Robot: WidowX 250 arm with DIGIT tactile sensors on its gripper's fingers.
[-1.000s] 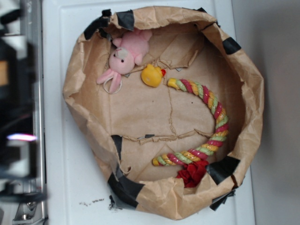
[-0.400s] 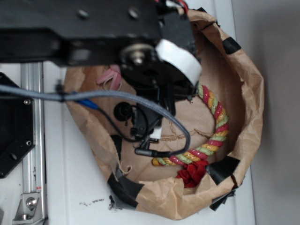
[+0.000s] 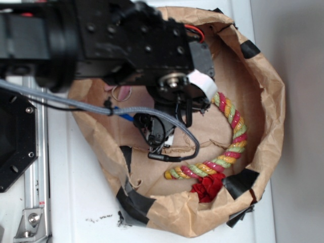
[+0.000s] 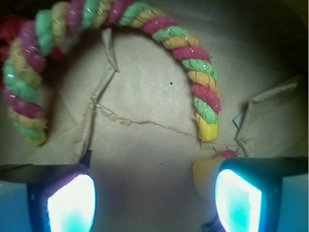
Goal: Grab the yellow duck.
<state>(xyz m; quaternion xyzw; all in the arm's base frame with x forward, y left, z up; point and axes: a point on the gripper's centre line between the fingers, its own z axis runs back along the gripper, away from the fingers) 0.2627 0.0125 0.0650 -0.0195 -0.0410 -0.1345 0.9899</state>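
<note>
Brown paper basket [image 3: 263, 101] on white table [image 3: 76, 202]: end effector [image 4: 154, 198] open, empty, approaching; yellow duck [image 4: 205, 175] beside right finger; recentring needed next.

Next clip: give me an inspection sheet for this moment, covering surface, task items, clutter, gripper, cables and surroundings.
Surface: white table with a crumpled brown paper bin, black tape on its rim.
Task items: yellow duck only partly seen in the wrist view, beside the right-hand finger; hidden by the arm in the exterior view.
Clutter: multicoloured rope curving on the bin floor; a bit of pink plush shows under the arm.
Gripper: gripper open, nothing between the fingers.
Cables: grey cable and black cable along the arm.
Surroundings: metal rail at left.
</note>
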